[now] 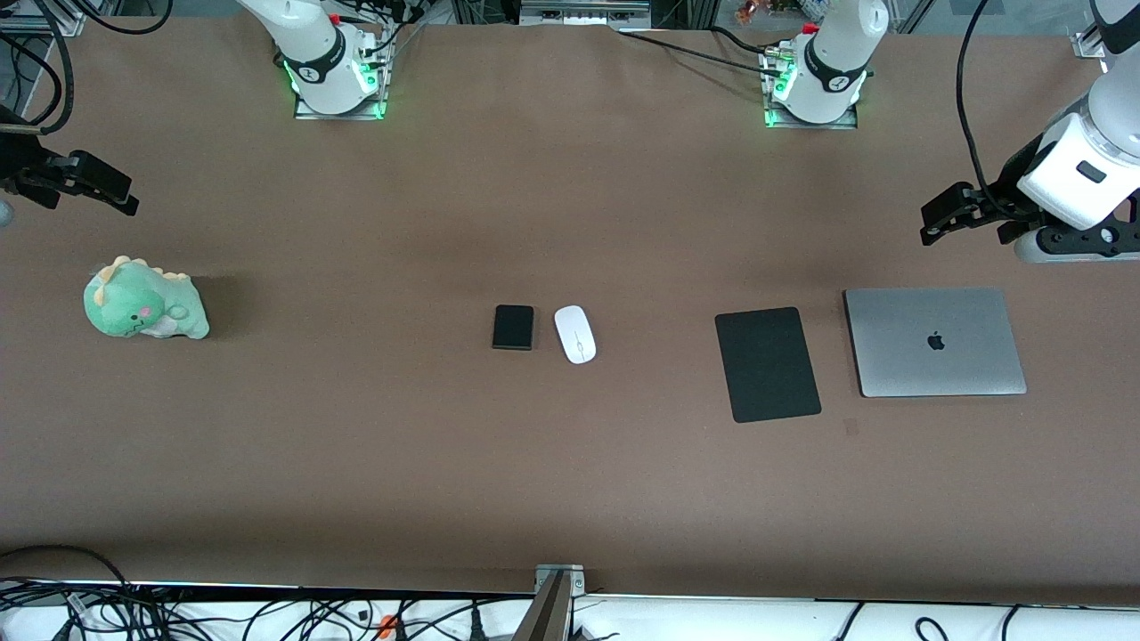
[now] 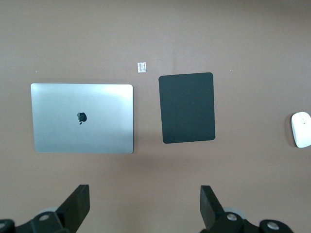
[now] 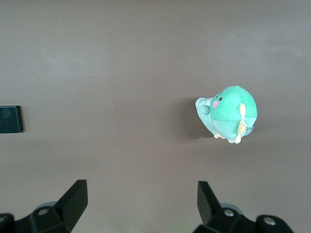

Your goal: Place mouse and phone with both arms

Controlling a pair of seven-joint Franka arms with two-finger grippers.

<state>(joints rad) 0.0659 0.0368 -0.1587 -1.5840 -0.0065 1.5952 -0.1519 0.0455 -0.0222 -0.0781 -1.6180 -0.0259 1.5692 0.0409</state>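
Observation:
The white oval mouse [image 1: 575, 334] lies mid-table, and the small black phone [image 1: 514, 327] lies right beside it toward the right arm's end. Nothing holds either of them. My left gripper [image 1: 937, 218] hangs open in the air at the left arm's end of the table, close to the grey laptop. Its wrist view shows bare table between its fingers [image 2: 144, 199] and the mouse [image 2: 302, 129] at the frame's edge. My right gripper [image 1: 120, 198] hangs open at the right arm's end, close to the green plush. Its wrist view shows open, empty fingers [image 3: 141, 196] and part of the phone [image 3: 9, 119].
A flat black mouse pad [image 1: 767, 363] and a closed grey laptop [image 1: 933, 342] lie side by side toward the left arm's end. A green plush dinosaur [image 1: 142, 301] sits toward the right arm's end. Cables run along the table's front edge.

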